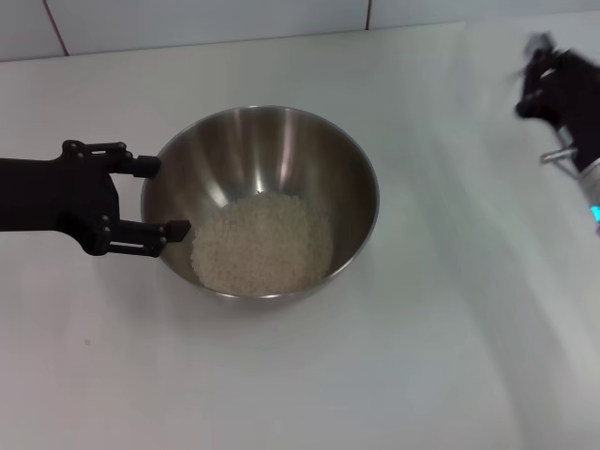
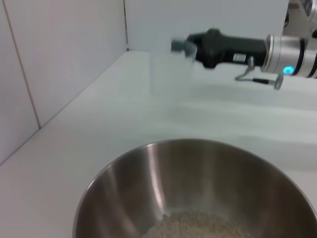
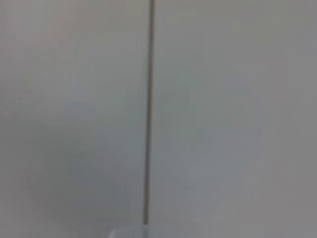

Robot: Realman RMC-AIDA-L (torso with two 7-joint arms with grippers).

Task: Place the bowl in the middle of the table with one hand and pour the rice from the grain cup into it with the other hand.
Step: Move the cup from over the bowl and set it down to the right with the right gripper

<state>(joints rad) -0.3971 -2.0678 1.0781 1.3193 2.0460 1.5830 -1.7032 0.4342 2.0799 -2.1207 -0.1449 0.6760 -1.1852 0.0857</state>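
The steel bowl [image 1: 272, 150] stands in the middle of the white table [image 1: 422, 356] and holds a pale heap of rice [image 1: 262, 246]. It also shows in the left wrist view [image 2: 163, 178], with the rice [image 2: 198, 225] low in it. My left gripper [image 1: 171, 197] is open at the bowl's left side, one finger on each side of the rim's leftmost bulge. My right gripper [image 1: 536, 80] is raised at the far right and looks blurred. In the left wrist view the right gripper [image 2: 181, 47] is shut on the clear grain cup [image 2: 171, 72], which looks empty.
A tiled wall [image 1: 187, 23] runs along the table's far edge and also fills the right wrist view [image 3: 148, 99]. The cup's pale rim [image 3: 131, 231] shows at that view's edge.
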